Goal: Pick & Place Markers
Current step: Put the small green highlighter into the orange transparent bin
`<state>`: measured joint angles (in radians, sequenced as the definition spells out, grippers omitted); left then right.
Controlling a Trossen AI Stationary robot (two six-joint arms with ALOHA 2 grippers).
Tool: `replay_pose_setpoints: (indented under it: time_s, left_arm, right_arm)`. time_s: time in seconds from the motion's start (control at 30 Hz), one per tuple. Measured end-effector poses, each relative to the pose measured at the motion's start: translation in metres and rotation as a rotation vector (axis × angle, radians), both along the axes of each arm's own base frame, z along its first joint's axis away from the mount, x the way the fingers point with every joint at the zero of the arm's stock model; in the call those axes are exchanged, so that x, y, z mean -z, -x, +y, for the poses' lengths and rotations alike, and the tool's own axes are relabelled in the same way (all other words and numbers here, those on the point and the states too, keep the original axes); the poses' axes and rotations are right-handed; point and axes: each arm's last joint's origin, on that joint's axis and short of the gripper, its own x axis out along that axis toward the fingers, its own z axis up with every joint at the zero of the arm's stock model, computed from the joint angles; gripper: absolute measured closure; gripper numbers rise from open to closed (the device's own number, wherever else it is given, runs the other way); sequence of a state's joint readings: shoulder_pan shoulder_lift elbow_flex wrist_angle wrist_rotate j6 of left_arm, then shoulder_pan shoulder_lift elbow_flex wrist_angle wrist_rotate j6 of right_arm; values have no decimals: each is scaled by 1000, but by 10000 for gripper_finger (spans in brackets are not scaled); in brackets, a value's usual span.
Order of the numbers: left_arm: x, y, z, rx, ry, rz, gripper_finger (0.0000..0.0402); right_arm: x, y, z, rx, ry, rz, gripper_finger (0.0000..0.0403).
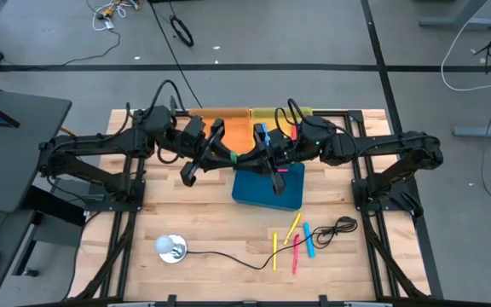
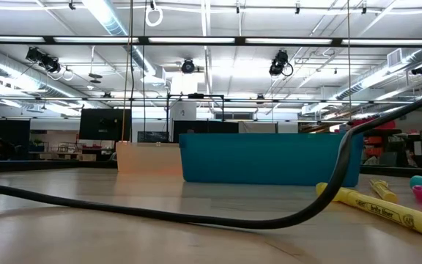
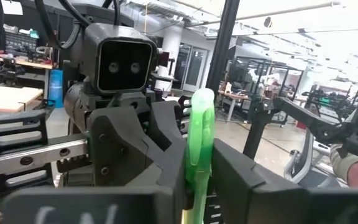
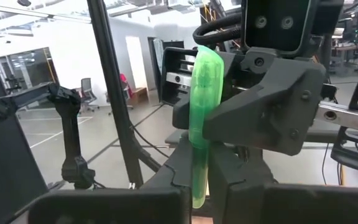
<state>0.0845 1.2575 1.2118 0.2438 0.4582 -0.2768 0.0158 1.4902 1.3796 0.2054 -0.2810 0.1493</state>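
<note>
Where the two arms meet above the middle of the counter [image 1: 143, 213], a single green marker [image 4: 202, 124] is caught between them. It is a short, translucent lime-green stick with a rounded cap end, standing upright in both wrist views. In the right wrist view the right gripper [image 4: 197, 186] is shut beside its lower part, while the left gripper [image 4: 229, 118] shows farther up the same marker, its fingers [image 4: 272, 106] closed around the upper part. The left wrist view tells the same thing from the other side: the green stick sits squeezed between the near dark fingers [image 3: 142, 149], with the other arm's camera housing right behind it. From above, a small spot of green shows between the two gripper heads, just over the back edge of the teal bin [image 1: 267, 188].

The bin is a rectangular blue-teal tray near the counter's centre, with one pink-red marker [image 1: 280, 170] lying inside it. An orange box [image 1: 237, 132] sits behind it, touching or nearly so.

Nearer the front edge, well apart from the bin, the loose markers [image 1: 292, 243] lie scattered: yellow, pink-red and blue sticks, slanted at different angles and close together. The low view shows a yellow one [image 2: 387, 209] with printed lettering on its barrel, and blue and pink ends just beside it. A thin black cable [image 1: 228, 256] runs across the counter past them to a round white object [image 1: 170, 248].
</note>
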Motion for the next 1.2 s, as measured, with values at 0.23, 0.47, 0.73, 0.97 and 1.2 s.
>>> replay_pose_setpoints:
  time_s: [0.23, 0.47, 0.73, 0.97, 1.2]
  left_arm:
    - [0, 0, 0, -9, 2, 0, 356]
    - [0, 0, 6, -92, 56, 13, 356]
    - [0, 1, 18, -199, 109, 23, 356]
    - [6, 0, 31, -381, 138, 75, 356]
    - [14, 2, 45, -607, 162, 150, 356]
  right_arm:
    - [0, 0, 0, 1, 0, 2, 383]
    - [0, 4, -3, 45, 9, 29, 313]
    - [-9, 26, -25, 117, 25, 98, 220]
    - [-21, 47, -46, 187, 40, 89, 191]
    - [-28, 61, -62, 278, 100, 72, 193]
